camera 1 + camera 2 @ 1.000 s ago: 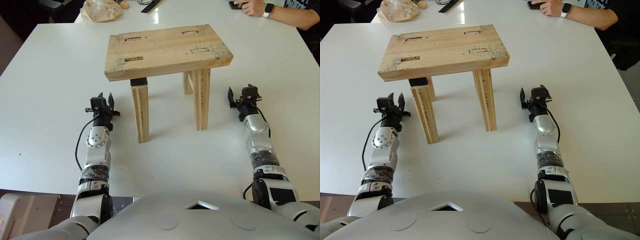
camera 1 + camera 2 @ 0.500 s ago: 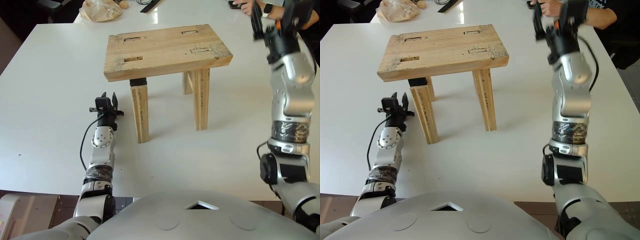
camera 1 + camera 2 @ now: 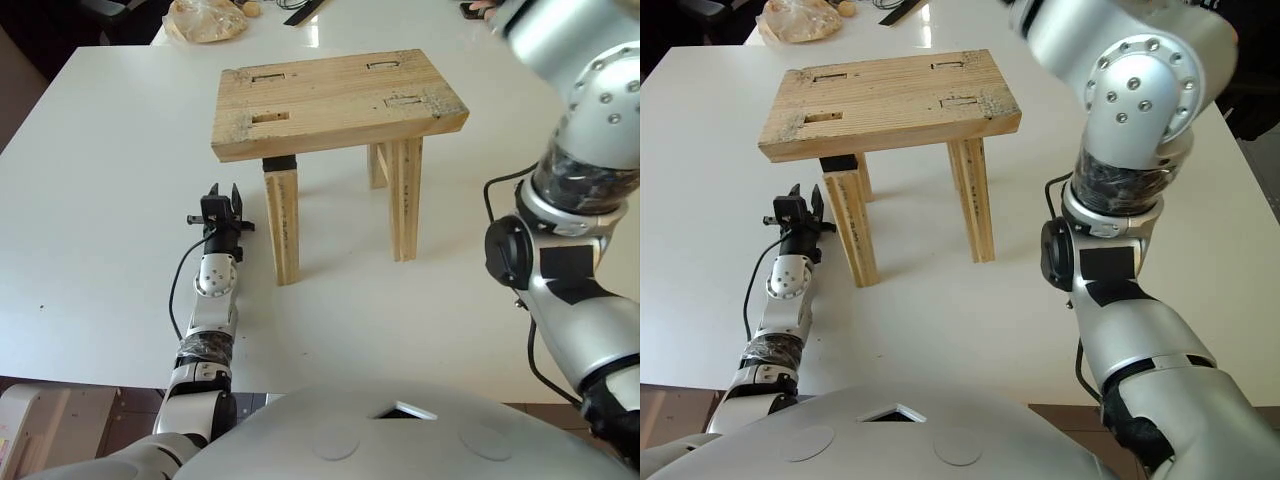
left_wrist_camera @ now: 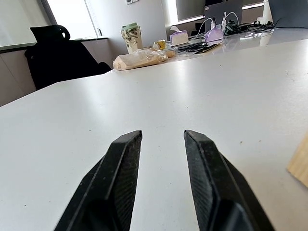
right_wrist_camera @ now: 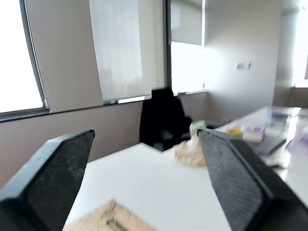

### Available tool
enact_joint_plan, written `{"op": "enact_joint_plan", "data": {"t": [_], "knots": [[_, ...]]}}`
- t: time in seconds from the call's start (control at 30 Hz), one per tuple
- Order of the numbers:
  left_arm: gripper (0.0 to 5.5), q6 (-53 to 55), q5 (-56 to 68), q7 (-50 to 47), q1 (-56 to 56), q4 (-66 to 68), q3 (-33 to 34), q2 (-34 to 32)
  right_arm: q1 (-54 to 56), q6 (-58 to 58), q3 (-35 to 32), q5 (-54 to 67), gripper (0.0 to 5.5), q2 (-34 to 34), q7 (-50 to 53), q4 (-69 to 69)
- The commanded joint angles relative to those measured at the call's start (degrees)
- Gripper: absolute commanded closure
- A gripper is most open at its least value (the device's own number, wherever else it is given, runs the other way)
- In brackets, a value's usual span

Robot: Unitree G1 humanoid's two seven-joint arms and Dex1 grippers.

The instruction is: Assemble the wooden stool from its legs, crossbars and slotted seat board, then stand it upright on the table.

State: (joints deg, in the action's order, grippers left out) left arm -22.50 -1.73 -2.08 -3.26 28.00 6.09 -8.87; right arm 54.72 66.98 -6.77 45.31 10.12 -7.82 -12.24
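Stool stands upright just right of left tool.

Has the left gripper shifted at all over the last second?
Yes. The left gripper has slid a little toward the stool's front leg beside it, narrowing the gap between them.

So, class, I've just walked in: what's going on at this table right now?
A wooden stool stands upright on its legs on the white table, and nothing is gripping it. The robot's left arm lies low on the table beside the stool's front leg, apart from it, with its jaws open and empty. The right arm is up high over the table's right side, and its jaws are also open and empty. The build looks finished.
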Motion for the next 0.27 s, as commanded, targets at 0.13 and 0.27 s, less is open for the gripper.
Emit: {"op": "enact_joint_plan", "data": {"t": [0.13, 0.27], "knots": [[3.88, 3.1, -1.0, 1.1, 3.6, 2.3, -1.4, 0.0, -25.7, 1.5, 25.9, -6.1, 1.56, 24.4, -17.6, -12.0], [3.88, 3.6, -0.7, 1.2, 3.6, 1.3, -1.4, -0.3, -23.6, -4.2, 24.8, -8.7, 1.56, 24.0, -18.6, -9.3]]}}
